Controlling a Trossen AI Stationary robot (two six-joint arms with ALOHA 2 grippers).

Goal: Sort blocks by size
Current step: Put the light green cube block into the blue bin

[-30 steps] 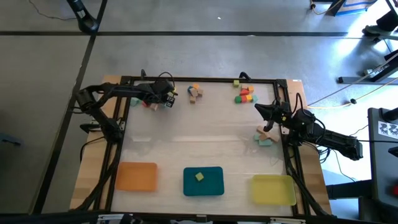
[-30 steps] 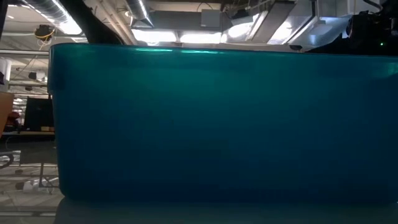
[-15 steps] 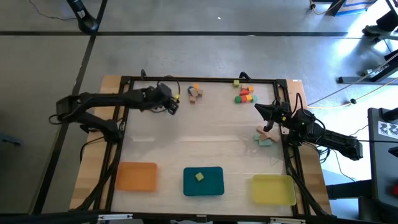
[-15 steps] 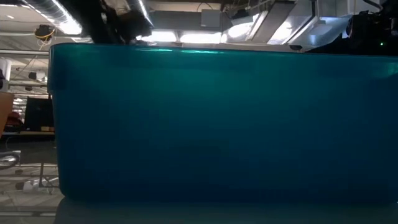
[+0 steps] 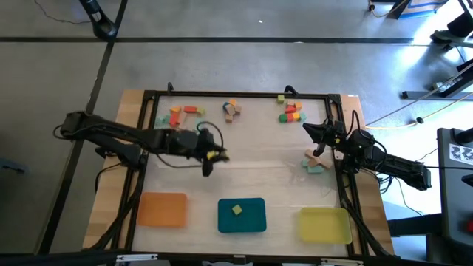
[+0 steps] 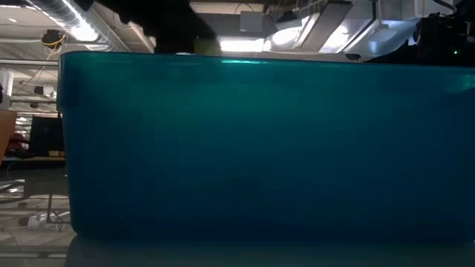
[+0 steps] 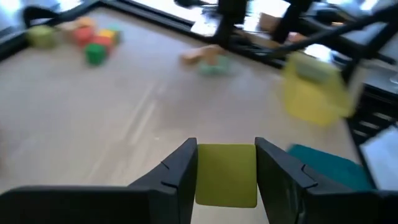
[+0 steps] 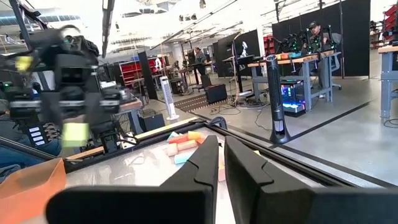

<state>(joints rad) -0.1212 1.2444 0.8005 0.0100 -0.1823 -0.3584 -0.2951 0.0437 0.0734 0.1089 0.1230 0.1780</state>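
Fingers of the left gripper [image 7: 225,177] pinch a yellow-green block [image 7: 226,175] above mid-table; teal tray [image 5: 242,215] lies just ahead toward the near edge. Right gripper [image 8: 221,165] shut, empty, parked at the right edge.

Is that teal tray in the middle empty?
No. The teal tray holds one yellow block, seen from above.

A yellow block [image 7: 226,173] sits between dark fingers [image 7: 177,171]; trays are orange [image 5: 162,209], teal [image 5: 242,221] and apparently yellow [image 5: 324,224].
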